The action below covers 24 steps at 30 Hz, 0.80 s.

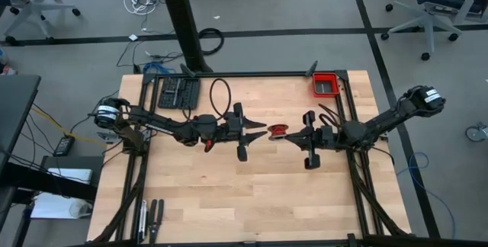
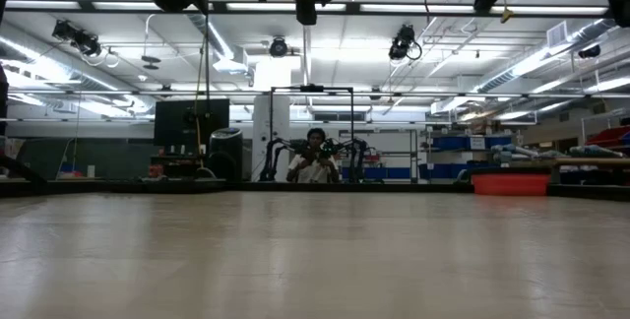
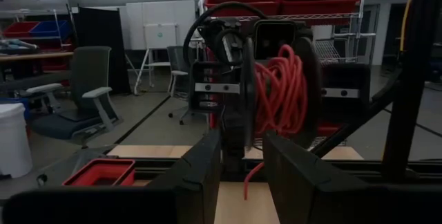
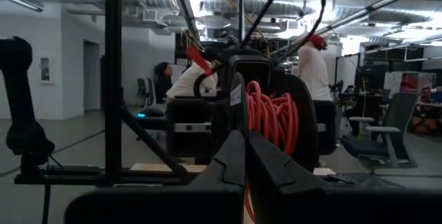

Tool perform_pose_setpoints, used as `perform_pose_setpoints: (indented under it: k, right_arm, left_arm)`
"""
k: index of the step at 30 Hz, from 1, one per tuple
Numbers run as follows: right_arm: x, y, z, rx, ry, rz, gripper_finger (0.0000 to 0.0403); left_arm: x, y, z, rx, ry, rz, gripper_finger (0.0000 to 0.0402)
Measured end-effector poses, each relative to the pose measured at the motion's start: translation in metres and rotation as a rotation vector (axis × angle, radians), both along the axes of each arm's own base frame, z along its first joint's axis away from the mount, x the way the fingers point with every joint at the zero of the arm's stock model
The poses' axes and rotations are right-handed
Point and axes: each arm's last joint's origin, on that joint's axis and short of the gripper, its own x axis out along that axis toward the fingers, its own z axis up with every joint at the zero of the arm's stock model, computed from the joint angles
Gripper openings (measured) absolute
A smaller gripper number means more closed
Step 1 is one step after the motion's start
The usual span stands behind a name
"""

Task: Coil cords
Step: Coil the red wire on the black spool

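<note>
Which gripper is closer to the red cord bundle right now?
About equal: the red cord bundle hangs above mid-table between both. The left gripper is open beside it; the right gripper, shut, pinches it.

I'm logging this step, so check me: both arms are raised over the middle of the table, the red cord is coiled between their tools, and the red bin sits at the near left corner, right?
Not quite: the red bin sits at the far right corner, as the high view shows. The rest holds: left tool and right tool meet over mid-table with the coiled red cord between them.
</note>
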Motion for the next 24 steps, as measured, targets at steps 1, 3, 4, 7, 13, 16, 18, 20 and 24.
perform_pose_setpoints:
  k: [1, 3, 4, 7, 13, 16, 18, 20, 24]
  right_arm:
    - [0.000, 0.000, -0.001, 0.000, 0.003, 0.000, 0.0000]
    - [0.002, 0.000, -0.002, -0.004, 0.013, -0.003, 0.0000]
    - [0.003, 0.000, -0.003, -0.006, 0.018, -0.005, 0.0000]
    - [0.006, -0.002, -0.006, 0.000, 0.033, -0.017, 0.0000]
    - [0.014, -0.007, -0.012, 0.018, 0.028, 0.004, 0.0001]
    - [0.016, -0.008, -0.013, 0.015, 0.021, 0.014, 0.0001]
    - [0.018, -0.008, -0.015, 0.012, 0.022, 0.022, 0.0002]
    - [0.018, -0.008, -0.016, 0.022, 0.024, 0.026, 0.0007]
    - [0.019, -0.008, -0.016, 0.054, 0.025, 0.030, 0.0032]
  left_arm:
    - [0.000, 0.000, 0.000, 0.000, 0.000, 0.000, 0.0112]
    - [0.000, 0.000, 0.000, 0.000, 0.000, 0.000, 0.0112]
    - [0.000, 0.000, 0.000, 0.000, -0.001, 0.000, 0.0112]
    - [0.000, 0.000, 0.001, -0.003, -0.013, -0.002, 0.0112]
    - [0.000, 0.000, 0.002, -0.035, -0.025, -0.008, 0.0111]
    - [0.000, -0.001, 0.001, -0.018, -0.009, -0.006, 0.0081]
    - [0.000, -0.001, 0.000, -0.013, 0.001, -0.026, 0.0031]
    - [0.000, 0.000, -0.001, -0.013, 0.006, -0.030, 0.0010]
    - [0.000, 0.000, -0.001, -0.018, 0.013, -0.021, 0.0003]
